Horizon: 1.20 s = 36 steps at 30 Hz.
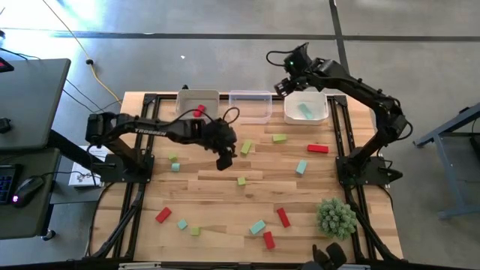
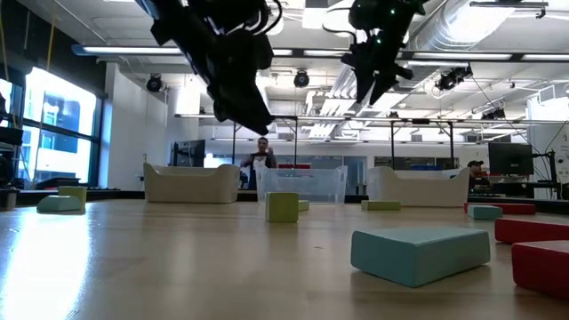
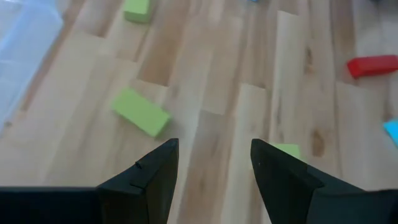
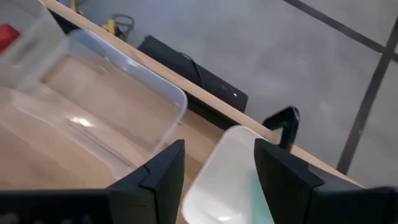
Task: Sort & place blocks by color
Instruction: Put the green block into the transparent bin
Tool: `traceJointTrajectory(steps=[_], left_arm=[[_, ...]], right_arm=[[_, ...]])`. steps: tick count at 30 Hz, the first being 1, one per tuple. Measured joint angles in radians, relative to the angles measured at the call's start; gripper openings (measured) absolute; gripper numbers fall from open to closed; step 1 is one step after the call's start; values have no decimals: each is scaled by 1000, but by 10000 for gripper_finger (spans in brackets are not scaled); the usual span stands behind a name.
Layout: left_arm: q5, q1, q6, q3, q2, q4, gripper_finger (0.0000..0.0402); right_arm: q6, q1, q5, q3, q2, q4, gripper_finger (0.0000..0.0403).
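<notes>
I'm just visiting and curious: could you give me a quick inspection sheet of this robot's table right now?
Surface: wooden table.
Job's things: blocks scattered; one red block in left bin, teal block in right bin, middle bin looks empty.
Clutter: spiky plant.
Grippers: left gripper open above table; right gripper open at right bin, both empty.
Cables: yellow cable on floor.
Surroundings: desk, person far behind.
</notes>
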Motion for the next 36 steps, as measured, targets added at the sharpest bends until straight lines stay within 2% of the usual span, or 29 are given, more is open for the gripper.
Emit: traceJointTrajectory(steps=[10,15,21,29,36], left_arm=[[5,-111,-53,0,0,1,192],[5,-140,-105,0,0,13,209],[-65,-171,-148,-1,27,75,231],[-72,-197,-253,-1,97,103,228],[-169,-230,-262,-1,145,111,227]], right_arm=[[2,61,0,21,0,-7,181],[-19,82,0,21,0,-23,181],[-22,95,0,21,0,-46,181],[-22,98,-3,21,0,-49,181],[-22,98,-3,21,0,-48,181]])
